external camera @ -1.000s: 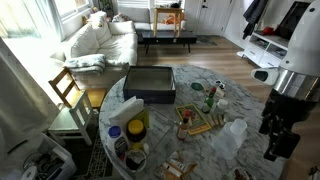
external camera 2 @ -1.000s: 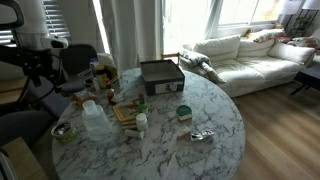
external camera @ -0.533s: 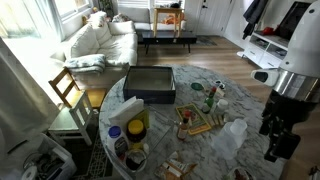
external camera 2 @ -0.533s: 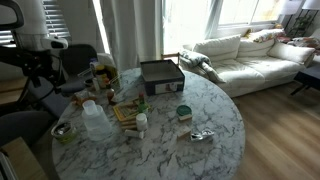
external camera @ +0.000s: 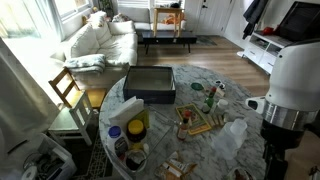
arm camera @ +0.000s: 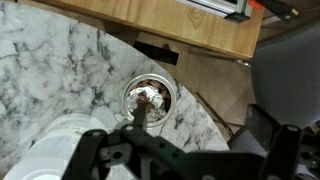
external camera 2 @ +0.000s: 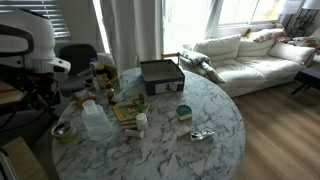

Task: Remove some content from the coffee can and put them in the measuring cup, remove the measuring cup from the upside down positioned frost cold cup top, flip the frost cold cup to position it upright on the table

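The gripper (external camera: pixel 271 158) hangs beyond the edge of the marble table (external camera: pixel 160 122), its tips cut off by the frame; in the wrist view its dark fingers stand wide apart, grasping nothing; the frost cold cup (external camera: pixel 232 137) stands near that edge, close by; its top is too blurred to read.

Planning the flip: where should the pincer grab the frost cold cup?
Probably the narrower upper wall of the frost cold cup, from the side: it stands inverted, wide rim on the marble table, tapering upward, so the top suits the jaws best.
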You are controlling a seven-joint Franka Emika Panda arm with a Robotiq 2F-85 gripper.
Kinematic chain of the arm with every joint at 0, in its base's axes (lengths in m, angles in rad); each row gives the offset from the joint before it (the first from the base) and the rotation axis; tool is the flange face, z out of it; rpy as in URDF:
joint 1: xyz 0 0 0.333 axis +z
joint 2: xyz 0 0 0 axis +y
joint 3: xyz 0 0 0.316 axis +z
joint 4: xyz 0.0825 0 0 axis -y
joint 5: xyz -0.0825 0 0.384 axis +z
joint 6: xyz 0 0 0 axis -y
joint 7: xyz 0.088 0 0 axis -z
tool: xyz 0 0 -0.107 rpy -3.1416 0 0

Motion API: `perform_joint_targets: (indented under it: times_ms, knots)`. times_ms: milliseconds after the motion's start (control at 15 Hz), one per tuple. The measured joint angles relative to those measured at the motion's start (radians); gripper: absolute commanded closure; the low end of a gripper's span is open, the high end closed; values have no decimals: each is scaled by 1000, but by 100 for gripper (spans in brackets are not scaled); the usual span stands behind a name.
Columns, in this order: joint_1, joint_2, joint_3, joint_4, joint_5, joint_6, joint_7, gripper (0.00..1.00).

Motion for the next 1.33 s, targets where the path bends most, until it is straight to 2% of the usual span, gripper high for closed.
perform_joint_targets:
  times_ms: [67, 133, 200, 267, 333, 400, 467, 1133, 1333]
  knots:
    - [0, 14, 7, 2, 9, 36, 8, 18]
    - [1, 26, 15, 4, 12, 71, 14, 14]
    - [1, 37, 24, 6, 12, 104, 21, 2]
    - [1, 49, 32, 7, 12, 130, 26, 9]
    - [6, 59, 35, 8, 21, 157, 26, 9]
    - [12, 68, 36, 9, 30, 176, 26, 2]
    - [16, 75, 36, 11, 34, 183, 26, 1]
    - [16, 82, 36, 15, 30, 184, 26, 0]
    - [15, 108, 32, 15, 22, 202, -14, 0]
